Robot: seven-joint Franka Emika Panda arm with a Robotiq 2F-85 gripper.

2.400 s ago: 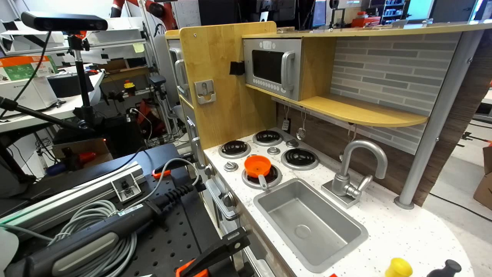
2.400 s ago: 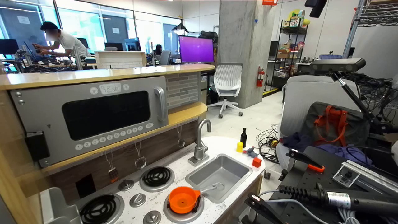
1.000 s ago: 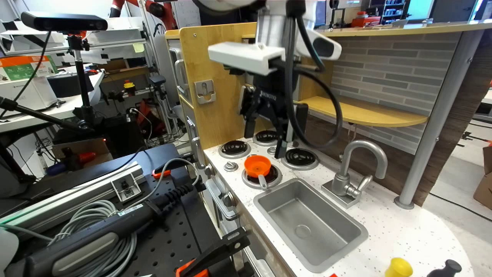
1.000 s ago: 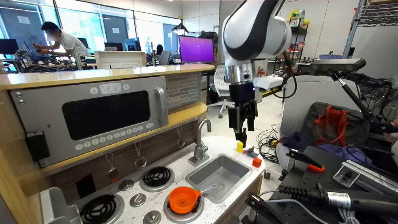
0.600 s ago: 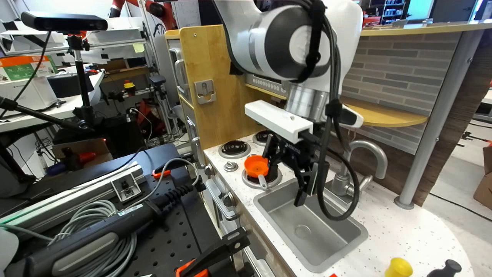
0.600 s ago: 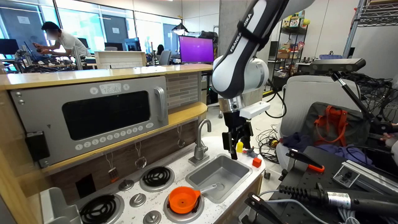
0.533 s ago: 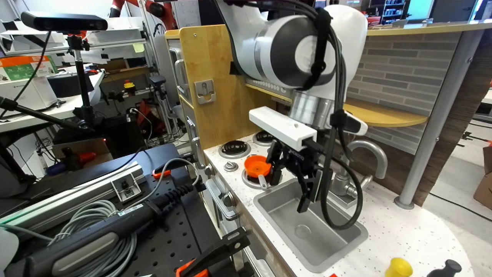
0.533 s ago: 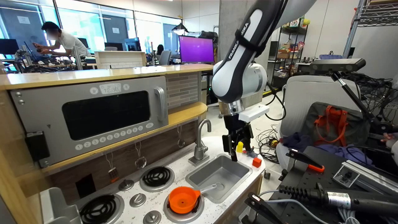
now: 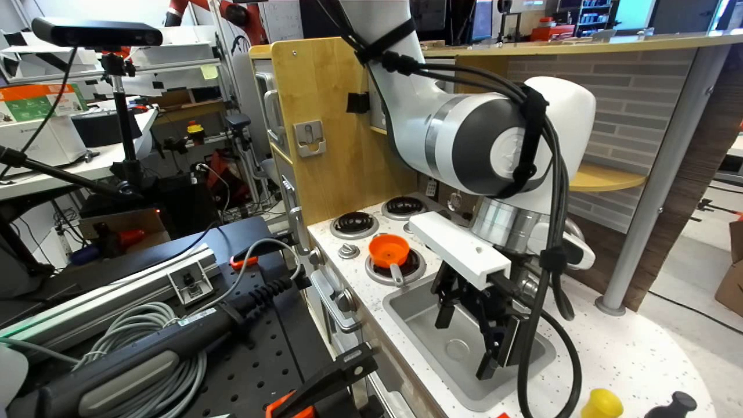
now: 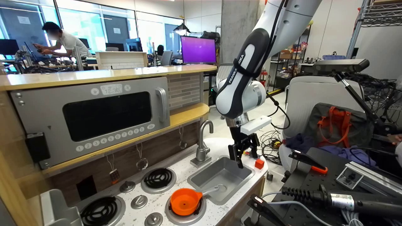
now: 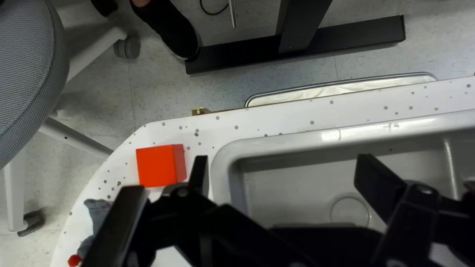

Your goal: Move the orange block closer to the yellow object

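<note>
The orange block stands on the white counter beside the sink's end. In the wrist view the orange block lies just outside the left finger. Only a sliver of the orange block shows at an exterior view's bottom edge. The yellow object stands on the counter near that edge. In an exterior view the yellow object is almost wholly behind the gripper; it is not in the wrist view. My gripper is open and empty over the sink; it also shows from another side and in the wrist view.
The sink lies below the fingers, with a faucet beside it. A grey toy lies near the block at the counter's rounded edge. A black bottle stands beside the yellow object. An orange pan sits on a burner.
The arm has come into view, then lowered over the sink, nearer the block. The gripper stays open. The block and yellow object have not moved.
</note>
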